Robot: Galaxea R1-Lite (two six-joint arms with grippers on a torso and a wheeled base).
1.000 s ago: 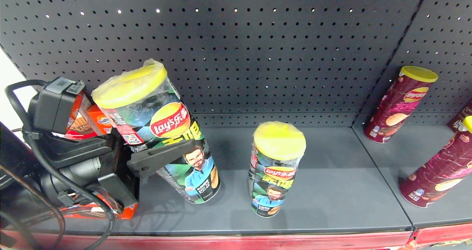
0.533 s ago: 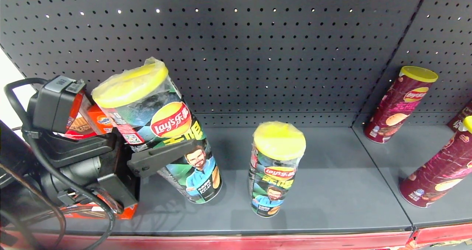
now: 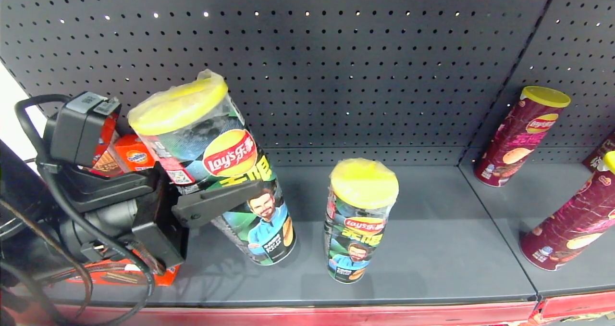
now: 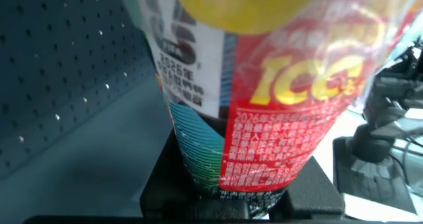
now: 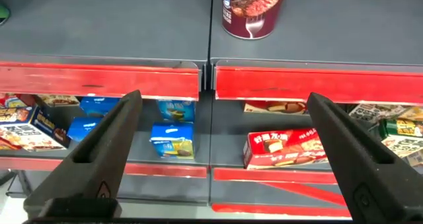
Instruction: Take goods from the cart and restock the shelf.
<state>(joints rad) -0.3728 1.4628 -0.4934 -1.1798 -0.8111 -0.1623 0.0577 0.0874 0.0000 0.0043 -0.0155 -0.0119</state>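
Observation:
My left gripper (image 3: 222, 197) is shut on a tall chips can (image 3: 216, 157) with a yellow lid and plastic wrap. The can leans left, lid toward the pegboard, with its base low over the grey shelf board (image 3: 432, 249); I cannot tell if it touches. In the left wrist view the same can (image 4: 264, 98) rises from the gripper (image 4: 225, 201). A second, matching can (image 3: 360, 220) stands upright just to the right of it. My right gripper (image 5: 223, 98) hangs open in front of lower shelves, nothing between its fingers.
Two maroon chips cans (image 3: 521, 133) (image 3: 571, 225) stand on the neighbouring shelf section to the right. Orange boxes (image 3: 132, 157) sit behind the left wrist. A dark pegboard (image 3: 336, 66) backs the shelf. Lower shelves hold boxed goods (image 5: 172, 138).
The left gripper has shifted a little to the right and toward the pegboard with the can, which now stands slightly more upright. The other cans have not moved.

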